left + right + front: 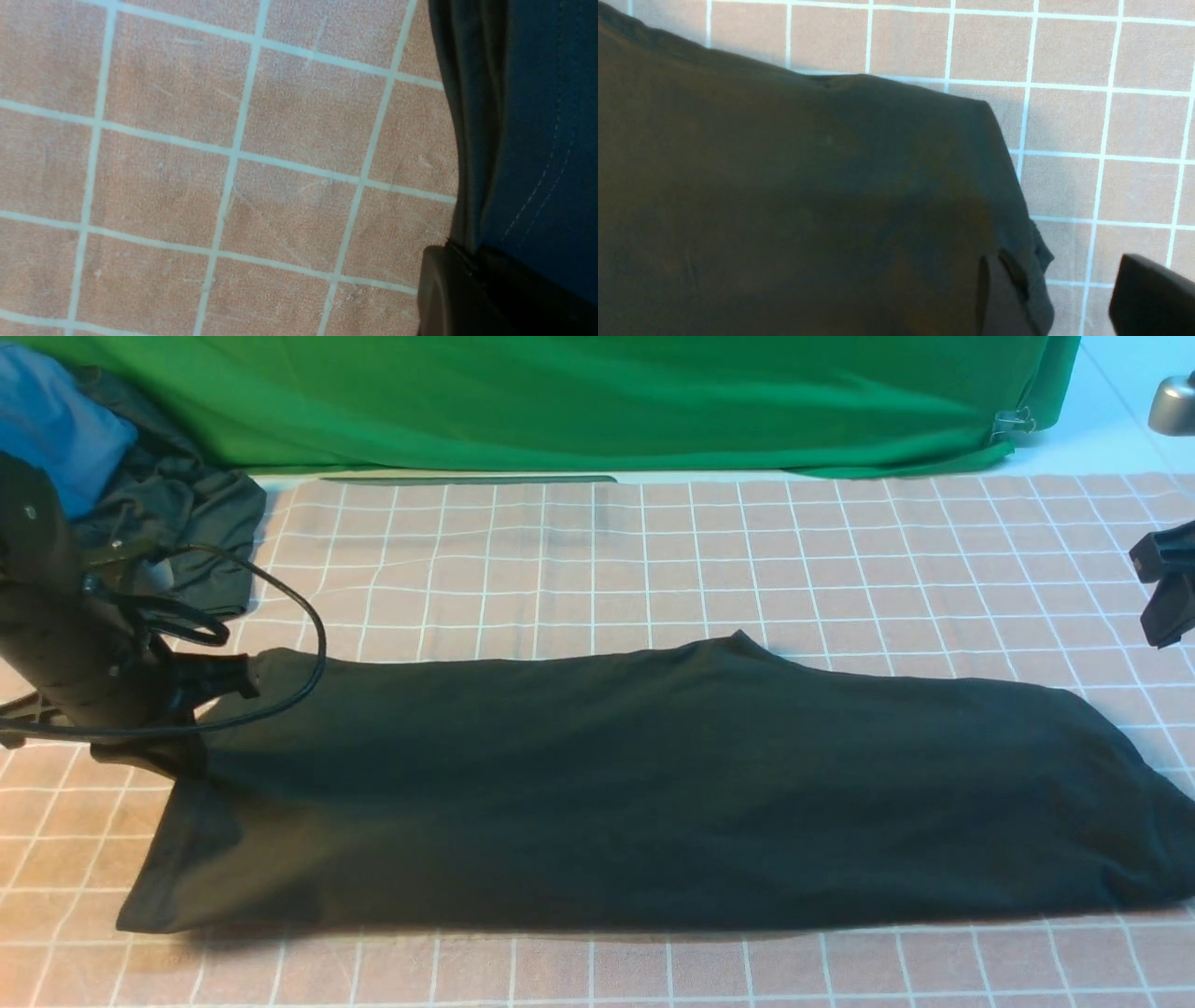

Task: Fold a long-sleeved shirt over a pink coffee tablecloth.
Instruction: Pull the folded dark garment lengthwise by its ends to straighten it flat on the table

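Black long-sleeved shirt is laid flat on the pink coffee tablecloth as one long dark band. It runs from the robot's left side to the right edge of the front view. Its near edge is seen as a fairly straight line. Its far edge rises to a small peak a little right of the middle. The tablecloth is spread wide beneath it, and its white grid is shown on every side of the garment.

The left gripper is placed low at the middle of the shirt's left edge. In the left wrist view one of its fingers is pressed against the shirt's stitched edge. The fingers are clenched, and a fold of that edge is pinched between them. A black cable is looped from the left arm over the shirt's far left corner.

The right gripper is held at the right border of the front view, apart from the shirt. Its fingers are spread, and nothing is grasped by them. The shirt's rounded right end is shown beneath in the right wrist view.

A green cloth is hung along the back. A dark grey-green garment and a blue garment are heaped at the far left.
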Controlling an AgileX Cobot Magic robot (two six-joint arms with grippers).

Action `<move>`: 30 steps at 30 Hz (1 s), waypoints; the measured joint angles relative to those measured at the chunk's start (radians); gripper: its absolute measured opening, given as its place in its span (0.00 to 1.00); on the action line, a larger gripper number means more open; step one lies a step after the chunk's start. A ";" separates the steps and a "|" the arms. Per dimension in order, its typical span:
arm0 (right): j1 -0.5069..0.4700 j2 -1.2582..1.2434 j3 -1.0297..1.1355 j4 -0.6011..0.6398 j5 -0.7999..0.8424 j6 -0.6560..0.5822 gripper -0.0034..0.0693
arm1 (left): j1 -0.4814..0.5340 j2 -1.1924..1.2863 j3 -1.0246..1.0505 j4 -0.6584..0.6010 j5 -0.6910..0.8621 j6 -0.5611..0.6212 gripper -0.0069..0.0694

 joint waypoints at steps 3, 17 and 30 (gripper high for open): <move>0.000 0.000 0.000 0.000 0.019 0.000 0.55 | 0.000 0.000 0.000 0.002 -0.002 -0.007 0.13; 0.000 -0.001 0.087 -0.009 0.078 0.053 0.97 | 0.001 -0.019 0.000 0.158 0.002 -0.233 0.56; 0.000 0.182 0.269 -0.031 -0.184 0.110 1.00 | 0.001 -0.363 0.079 -0.294 0.109 0.020 0.33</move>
